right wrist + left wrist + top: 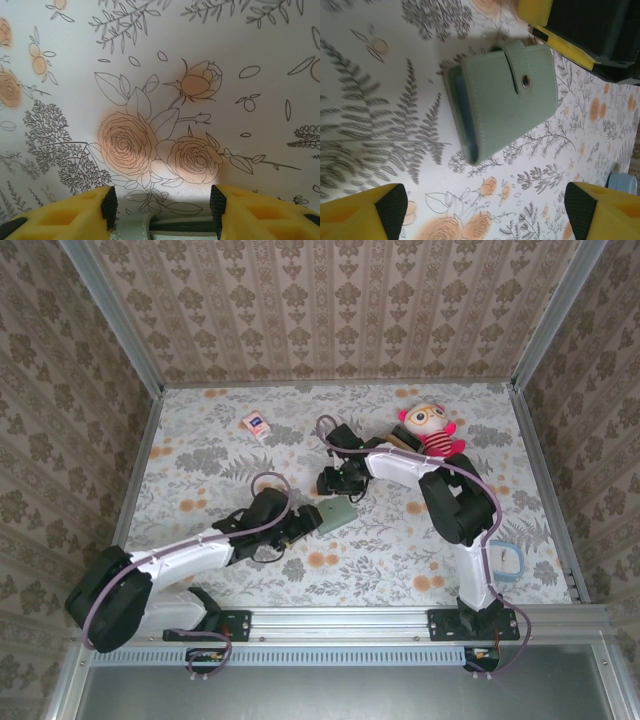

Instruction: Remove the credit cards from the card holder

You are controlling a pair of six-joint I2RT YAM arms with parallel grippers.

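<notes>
The card holder is a grey-green wallet lying flat on the floral tabletop, shut with its snap strap fastened. In the left wrist view the card holder lies ahead of my left gripper, which is open and apart from it, with bare table between the fingers. My left gripper is at the holder's left side. My right gripper hovers at its far edge. It is open, with the holder's edge low between the fingers. The credit cards are hidden inside.
A pink-and-white packet lies at the back left. A doll with glasses and a striped top lies at the back right. A blue-and-white object sits by the right arm. Patterned walls close in three sides.
</notes>
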